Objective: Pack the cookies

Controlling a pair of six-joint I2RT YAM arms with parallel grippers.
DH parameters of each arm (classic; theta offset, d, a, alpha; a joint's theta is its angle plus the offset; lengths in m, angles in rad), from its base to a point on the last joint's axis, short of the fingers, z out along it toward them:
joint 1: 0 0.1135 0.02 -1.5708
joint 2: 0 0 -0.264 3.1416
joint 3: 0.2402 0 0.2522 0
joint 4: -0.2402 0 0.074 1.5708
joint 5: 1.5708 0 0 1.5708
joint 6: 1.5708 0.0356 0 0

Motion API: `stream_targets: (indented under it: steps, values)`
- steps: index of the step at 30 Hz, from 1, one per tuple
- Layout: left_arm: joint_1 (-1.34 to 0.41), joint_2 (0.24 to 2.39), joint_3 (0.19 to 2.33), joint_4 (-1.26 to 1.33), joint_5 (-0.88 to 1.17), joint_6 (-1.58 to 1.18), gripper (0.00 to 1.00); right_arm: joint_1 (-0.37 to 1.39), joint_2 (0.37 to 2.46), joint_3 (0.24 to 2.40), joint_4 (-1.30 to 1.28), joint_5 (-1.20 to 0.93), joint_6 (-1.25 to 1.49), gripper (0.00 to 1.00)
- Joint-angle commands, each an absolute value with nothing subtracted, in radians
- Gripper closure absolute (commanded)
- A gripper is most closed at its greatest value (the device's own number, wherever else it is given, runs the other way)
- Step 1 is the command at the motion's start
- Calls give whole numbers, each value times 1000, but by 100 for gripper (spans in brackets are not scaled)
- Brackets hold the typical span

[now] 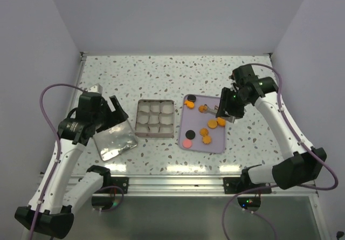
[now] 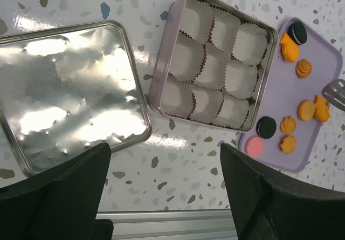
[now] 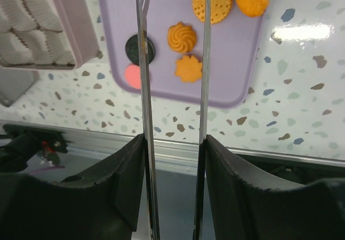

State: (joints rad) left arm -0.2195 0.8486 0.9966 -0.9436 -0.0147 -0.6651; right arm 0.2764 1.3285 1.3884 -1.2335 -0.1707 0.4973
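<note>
Several cookies lie on a lilac tray (image 1: 197, 118): orange ones (image 1: 213, 124), two black (image 1: 190, 135) and one pink (image 1: 187, 143). My right gripper (image 1: 229, 108) hangs over the tray's right side, shut on a pair of metal tongs (image 3: 143, 62). The tongs' arms stand apart with nothing between them, reaching over a black cookie (image 3: 139, 47) and an orange swirl (image 3: 181, 37). A square tin (image 1: 156, 118) of white paper cups stands left of the tray, with no cookie in it. My left gripper (image 2: 164, 153) is open above the back part of the tin's lid (image 2: 70, 89), left of the tin.
The shiny lid (image 1: 114, 138) lies flat at the left, near the table's front edge. A metal rail (image 1: 178, 183) runs along that front edge. White walls close in the back and both sides of the speckled table.
</note>
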Motion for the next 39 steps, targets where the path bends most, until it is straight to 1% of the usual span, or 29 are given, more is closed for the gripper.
stream_targets:
  steps: [1,3,10,18,30,39]
  values:
    - [-225,802,1023,-977,-46,-704,12,319,1391,1453,-1187,-68,443,52]
    - [-225,787,1019,-983,-58,-715,12,337,1420,1468,-1186,-29,434,52]
    - [-225,782,1011,-999,-89,-721,12,370,1494,1465,-1126,-6,420,52]
    - [-225,785,1005,-989,-113,-709,12,405,1580,1482,-1089,-14,422,52]
    - [-225,775,969,-979,-124,-727,11,417,1629,1511,-1123,18,402,52]
    - [-225,779,976,-985,-140,-721,11,417,1664,1505,-1112,8,403,55]
